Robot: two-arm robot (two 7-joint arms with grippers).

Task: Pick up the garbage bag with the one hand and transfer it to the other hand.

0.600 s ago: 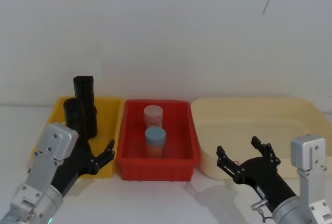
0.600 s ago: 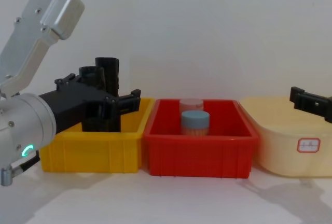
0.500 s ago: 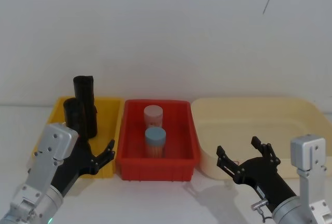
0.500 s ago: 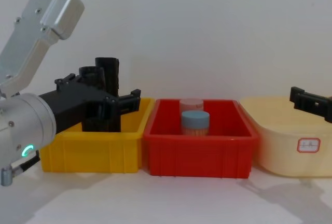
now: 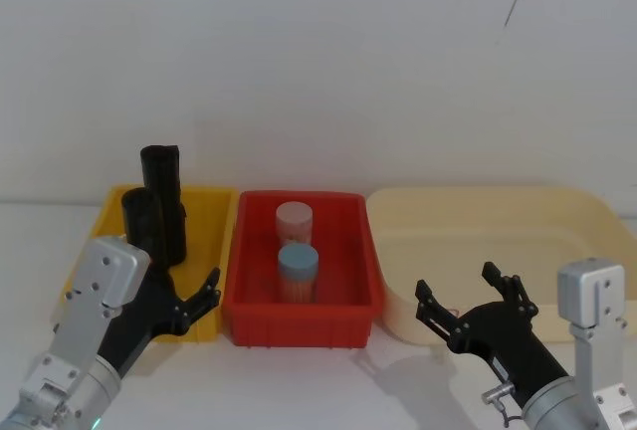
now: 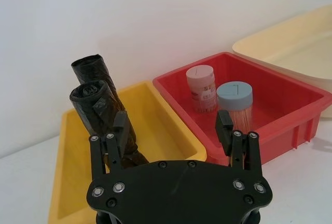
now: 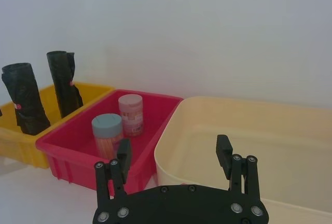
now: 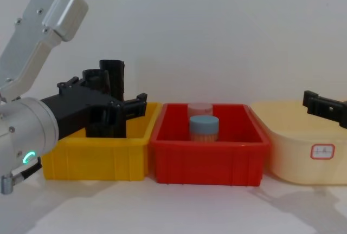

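Left hand (image 6: 172, 123) released, poised before the garbage bag (image 5: 154, 223).
It stood upright in the yellow bin (image 5: 221, 213) by the taller roll (image 5: 161, 173); I kept my fingers (image 6: 224, 125) spread to straddle it. Right hand (image 5: 458, 286) hovered released, to receive.

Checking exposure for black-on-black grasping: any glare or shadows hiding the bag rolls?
Head view: even light, no glare; soft shadows on the table in front of the red bin. Left wrist view: a faint sheen shows the garbage bag wrinkles. Chest view: the left hand overlaps the garbage bag, black on black, so its edges are hard to separate.
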